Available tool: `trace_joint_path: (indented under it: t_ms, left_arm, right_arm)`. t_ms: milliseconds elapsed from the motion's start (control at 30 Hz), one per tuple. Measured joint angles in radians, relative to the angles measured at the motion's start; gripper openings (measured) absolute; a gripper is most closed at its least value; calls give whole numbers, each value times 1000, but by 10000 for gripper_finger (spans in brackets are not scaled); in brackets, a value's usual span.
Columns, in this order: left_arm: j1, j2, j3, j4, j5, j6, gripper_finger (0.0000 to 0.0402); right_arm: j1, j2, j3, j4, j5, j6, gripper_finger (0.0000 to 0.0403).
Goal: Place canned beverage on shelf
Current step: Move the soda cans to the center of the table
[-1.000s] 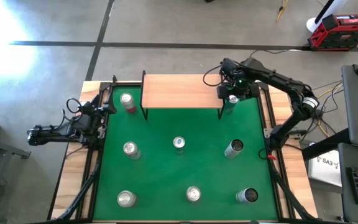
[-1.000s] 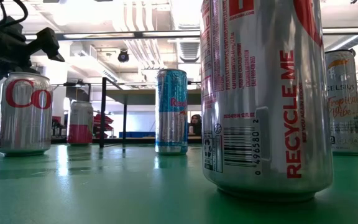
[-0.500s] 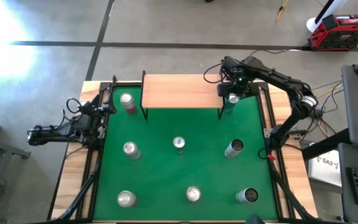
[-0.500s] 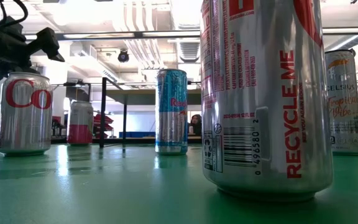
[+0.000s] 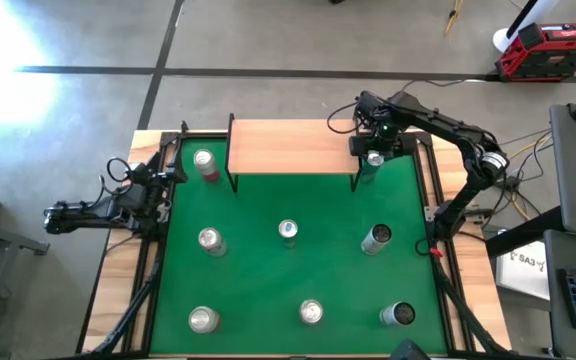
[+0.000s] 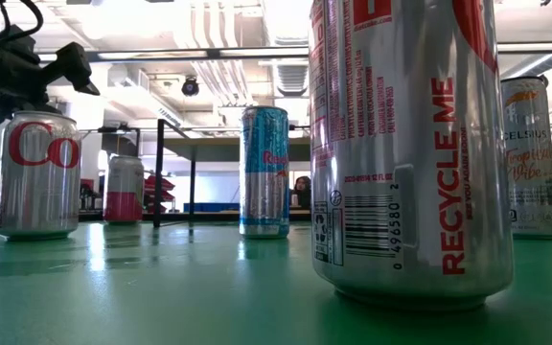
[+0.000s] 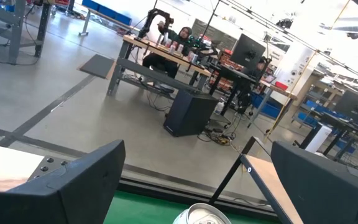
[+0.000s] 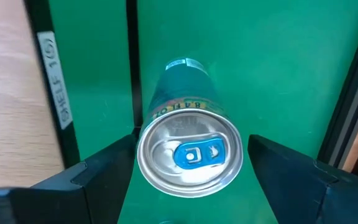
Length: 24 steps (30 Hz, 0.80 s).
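Observation:
A teal can (image 8: pixel 188 146) with a silver top and blue tab stands on the green mat (image 5: pixel 268 275), beside the shelf's right front leg (image 8: pixel 131 62). The shelf (image 5: pixel 290 146), with a light wooden top on black legs, stands at the far edge. My right gripper (image 8: pixel 191 155) points down over the can (image 5: pixel 372 165), open, with one finger on each side of the can's top. My left gripper (image 7: pixel 197 149) waits open and level at the table's left edge (image 5: pixel 163 185). My right gripper has one finger (image 8: pixel 114 158) right against the can's top rim (image 8: pixel 140 152), and I cannot tell whether it touches. The other finger (image 8: pixel 272 155) stands a sliver away from the rim. The fingers come from above, pointing down.
Several other cans stand on the mat: a pink one (image 5: pixel 205 162) left of the shelf, a slim blue one (image 5: pixel 288 231) mid-table, others (image 5: pixel 376 238) (image 5: pixel 311 312) nearer. The low view shows a big silver can (image 6: pixel 410 144) close up. Black rails edge the mat (image 8: pixel 353 93).
My right gripper has come down a little over the teal can, with the arm shifting slightly; its fingers keep the same gap. The can has stayed where it was.

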Motion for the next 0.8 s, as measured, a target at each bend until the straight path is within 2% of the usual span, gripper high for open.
trace_joint_path:
  t_ms: [267, 500, 800]
  left_arm:
    - [0, 0, 0, 0, 0, 0, 389]
    - [0, 0, 0, 0, 0, 0, 389]
    - [0, 0, 0, 0, 0, 0, 389]
  right_arm:
    - [-5, -5, -21, 35, -31, 3, 296]
    - [-4, -7, -23, 54, -41, 3, 235]
    - [-4, -19, -25, 8, -49, 61, 233]
